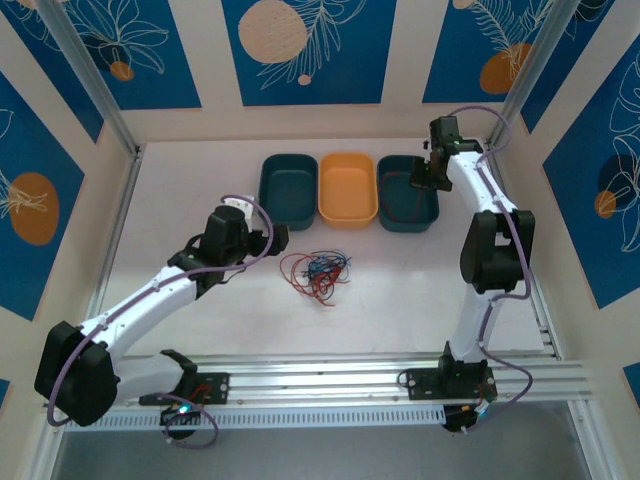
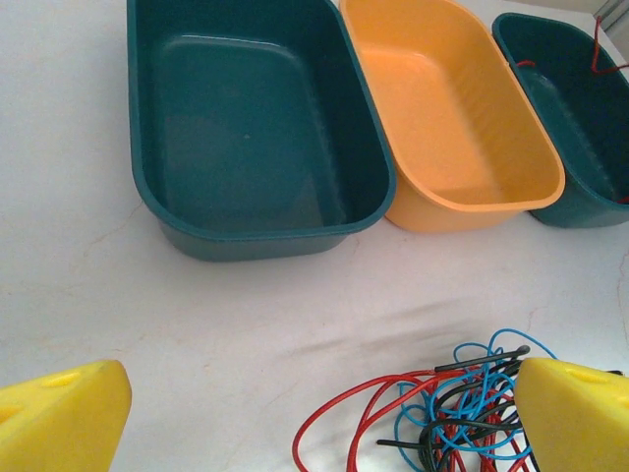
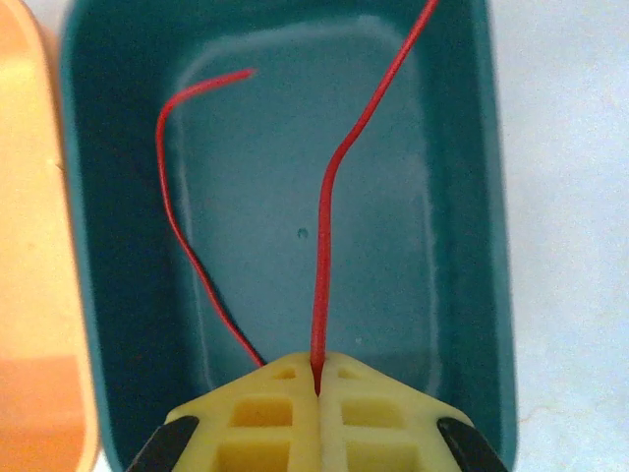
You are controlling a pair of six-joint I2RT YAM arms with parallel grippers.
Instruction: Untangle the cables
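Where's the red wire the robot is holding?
The red wire is pinched in the right end effector, hanging over the right-hand teal bin, beside the orange bin.

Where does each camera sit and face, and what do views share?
Top external: above and behind, looking down at the white table, three plastic bins and a tangle of red, blue and black wires; left arm and right arm show.
Left wrist: on the left arm, facing over the tangle toward the bins; wide-apart yellow fingers at bottom corners.
Right wrist: on the right arm, looking down into the right teal bin; yellow fingers shut on a red wire.
Shared: all three show that bin.
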